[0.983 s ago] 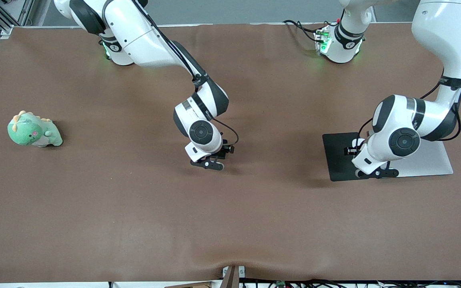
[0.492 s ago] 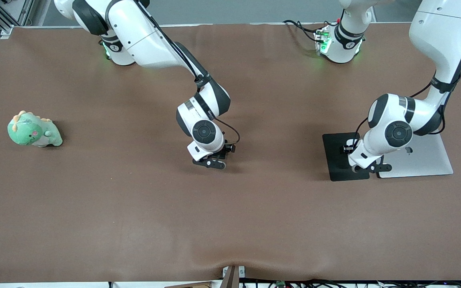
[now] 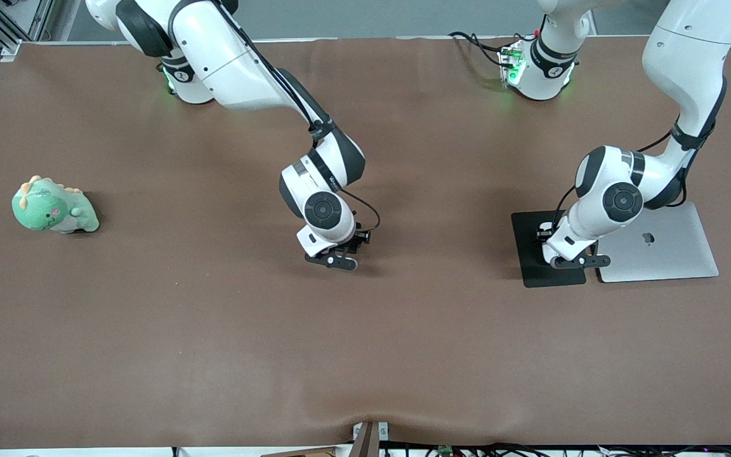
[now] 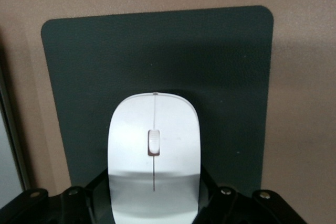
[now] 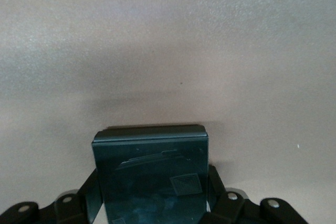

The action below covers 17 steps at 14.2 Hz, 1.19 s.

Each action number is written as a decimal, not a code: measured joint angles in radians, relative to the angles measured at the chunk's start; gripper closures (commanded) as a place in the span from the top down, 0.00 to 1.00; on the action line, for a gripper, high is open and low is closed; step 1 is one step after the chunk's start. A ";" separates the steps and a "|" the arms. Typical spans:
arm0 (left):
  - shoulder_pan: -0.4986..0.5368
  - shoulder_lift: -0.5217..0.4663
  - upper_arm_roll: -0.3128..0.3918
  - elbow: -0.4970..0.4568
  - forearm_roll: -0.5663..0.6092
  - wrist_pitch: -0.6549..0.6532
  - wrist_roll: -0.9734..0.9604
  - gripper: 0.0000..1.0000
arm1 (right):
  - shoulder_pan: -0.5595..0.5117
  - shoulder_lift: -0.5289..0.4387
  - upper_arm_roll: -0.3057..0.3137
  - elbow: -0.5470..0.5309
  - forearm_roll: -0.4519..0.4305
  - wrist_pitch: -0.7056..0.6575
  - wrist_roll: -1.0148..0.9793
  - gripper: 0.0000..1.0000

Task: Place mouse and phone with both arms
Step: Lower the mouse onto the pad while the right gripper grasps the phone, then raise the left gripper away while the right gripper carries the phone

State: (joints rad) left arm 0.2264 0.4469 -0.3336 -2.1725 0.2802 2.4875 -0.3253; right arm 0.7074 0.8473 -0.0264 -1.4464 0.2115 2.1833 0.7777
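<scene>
so the left gripper [image 3: 572,261] is clamped on the mouse [image 4: 153,153] right over the black mouse pad [image 4: 157,56] beside the laptop [image 3: 657,244], long axis square to the pad, while the right gripper [image 3: 334,260] pinches the phone [image 5: 152,174] mid-table.

Under your left gripper [image 3: 570,261] the black mouse pad [image 4: 157,56] lies bare all round the mouse [image 4: 153,150] it grips, so you have room there. Just beside it, toward the left arm's end, the closed silver laptop [image 3: 664,244] blocks a low sweep. Your right gripper [image 3: 334,259], closed on the phone [image 5: 152,177], has only open brown table [image 3: 213,330] around it. The green dinosaur toy [image 3: 53,207] sits well apart, near the right arm's end of the table.
</scene>
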 measured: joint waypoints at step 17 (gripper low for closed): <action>0.005 -0.061 -0.054 0.352 0.000 -0.345 0.008 1.00 | -0.132 -0.213 -0.021 0.029 0.055 -0.267 0.004 0.00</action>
State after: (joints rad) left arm 0.2316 0.3859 -0.3875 -1.8208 0.2802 2.1426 -0.3174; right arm 0.5754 0.6343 -0.0471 -1.4170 0.2666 1.9163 0.7813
